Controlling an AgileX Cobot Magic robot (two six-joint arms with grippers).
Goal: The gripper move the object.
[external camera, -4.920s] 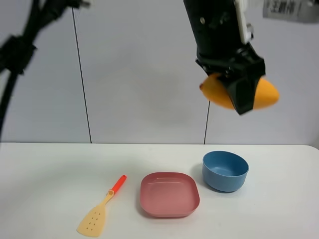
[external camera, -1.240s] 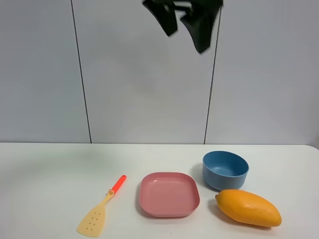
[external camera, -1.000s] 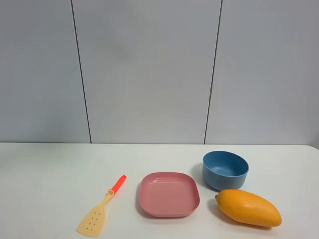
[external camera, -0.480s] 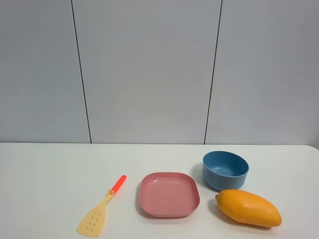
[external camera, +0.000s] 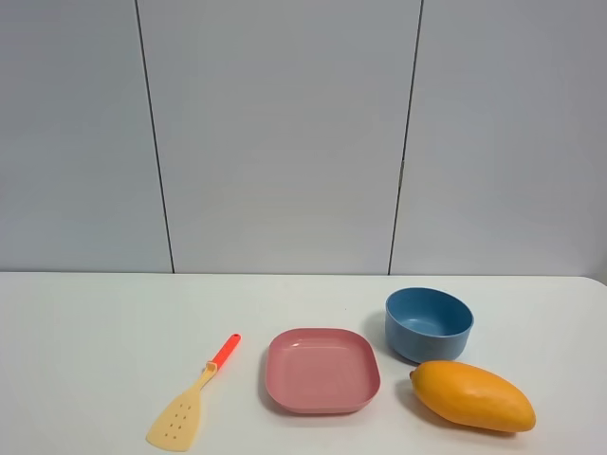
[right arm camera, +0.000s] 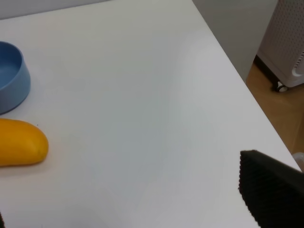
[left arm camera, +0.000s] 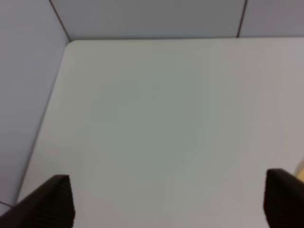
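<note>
The orange-yellow mango (external camera: pixel 472 395) lies on the white table, in front of the blue bowl (external camera: pixel 429 325) and to the right of the pink plate (external camera: pixel 322 370). No gripper shows in the exterior high view. In the right wrist view the mango's end (right arm camera: pixel 19 142) lies beside the bowl (right arm camera: pixel 8 76). My right gripper (right arm camera: pixel 137 209) is open and empty, well apart from the mango, with one black finger (right arm camera: pixel 273 190) showing. My left gripper (left arm camera: pixel 168 204) is open and empty above bare table, its fingers (left arm camera: pixel 54 202) wide apart.
A pale yellow spatula (external camera: pixel 194 393) with an orange-red handle lies left of the plate. The table's right edge (right arm camera: pixel 237 78) drops to a wooden floor with a white perforated appliance (right arm camera: pixel 289 42). A grey panelled wall (external camera: pixel 285 133) stands behind the table.
The right gripper, which held the mango in the air, has let it go; the mango now lies on the table. The open gripper rose out of the top of view. Nothing on the table moved in the last second.
</note>
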